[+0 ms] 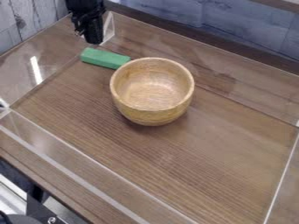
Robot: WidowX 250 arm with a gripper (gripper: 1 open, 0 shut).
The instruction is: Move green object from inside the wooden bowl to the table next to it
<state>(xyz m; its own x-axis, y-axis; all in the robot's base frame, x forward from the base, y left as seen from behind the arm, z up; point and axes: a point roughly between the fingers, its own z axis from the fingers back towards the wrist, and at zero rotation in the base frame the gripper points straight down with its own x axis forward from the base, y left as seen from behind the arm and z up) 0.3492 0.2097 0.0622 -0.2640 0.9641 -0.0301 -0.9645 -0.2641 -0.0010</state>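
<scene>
The green object [103, 59], a small flat bright-green block, lies on the surface [198, 166] outside the wooden bowl [152, 90], just beside the bowl's upper-left rim; from my remote seat I cannot tell whether block and bowl touch or stand a sliver apart. The block rests flat, its long side slanting down toward the bowl. The bowl sits upright near the middle of the dark wood-grain surface, its light-tan hollow showing only grain and nothing inside. Above and slightly left of the block hangs my gripper [90, 37], black and pointing straight down, clear of the block with bare surface visible between the two. The fingers appear drawn together and hold nothing, though at this size and blur I read that with some caution. Clear acrylic walls [41, 136] ring the surface, the near-left pane catching pale reflections, and a weathered grey plank backdrop [246, 26] runs behind the far edge. At the lower left corner, dark rig hardware [35, 210] shows below the surface's edge.
</scene>
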